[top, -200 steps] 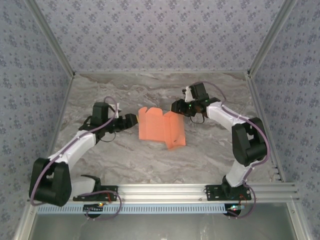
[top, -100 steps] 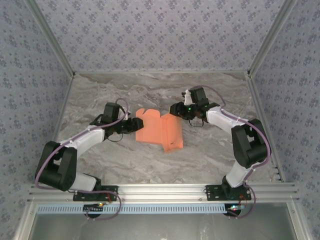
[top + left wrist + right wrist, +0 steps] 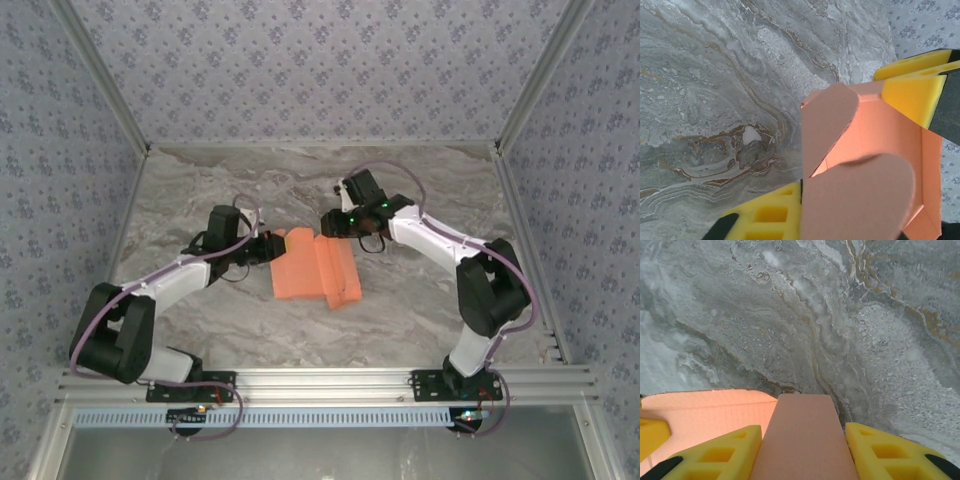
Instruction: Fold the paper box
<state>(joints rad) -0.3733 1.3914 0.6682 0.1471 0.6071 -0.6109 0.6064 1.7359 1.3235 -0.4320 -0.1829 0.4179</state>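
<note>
Swings the right hand (image 3: 325, 222) leftward toward frame centre since a second back, tipping the right panel of the paper box (image 3: 312, 270) up and narrowing the sheet. Closes the left hand (image 3: 268, 245) from wide to a tight pinch on the box's left flap. Leaves the box at mid-frame on the worktop (image 3: 420, 300), between both hands and half creased. Holds the right hand part-open with a flap between its pads; cannot tell whether gripped or merely bracketed. Looks mid-fold, raising the side walls. Calls next for anchoring the left edge while rolling the right panel over along its crease, without buckling the thin card.
</note>
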